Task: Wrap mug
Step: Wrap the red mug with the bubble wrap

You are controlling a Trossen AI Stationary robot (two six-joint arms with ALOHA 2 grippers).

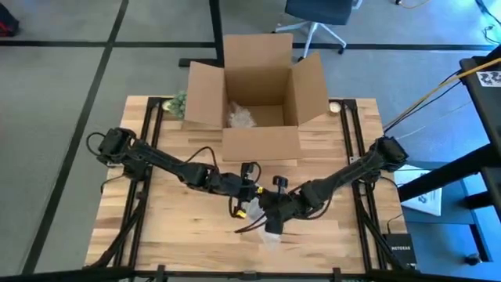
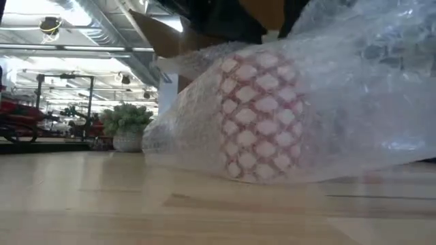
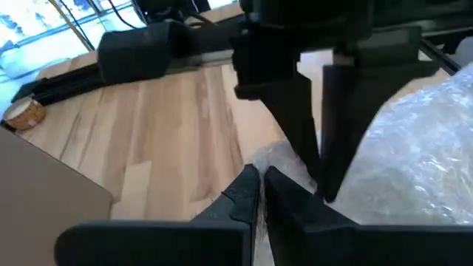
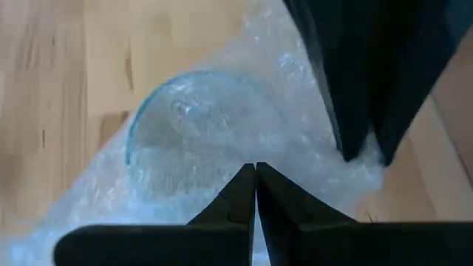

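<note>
A mug with a red-and-white lattice pattern lies near the table's front middle, covered in clear bubble wrap. Its round rim shows through the wrap in the right wrist view. Both grippers meet over the bundle. My left gripper comes from the left and my right gripper from the right. Each is shut at the wrap, the two close together. My left gripper has its shut fingers slanting down onto an edge of the bubble wrap beside the mug. How many layers lie between them does not show. My right gripper has its shut fingers pointing down into the wrap's edge next to the left fingers. The wrap there is held up off the table and the mug stays down.
An open cardboard box stands at the table's far middle with crumpled wrap inside. A small potted plant stands left of it and a small round thing right of it. Bare wood lies to either side of the bundle.
</note>
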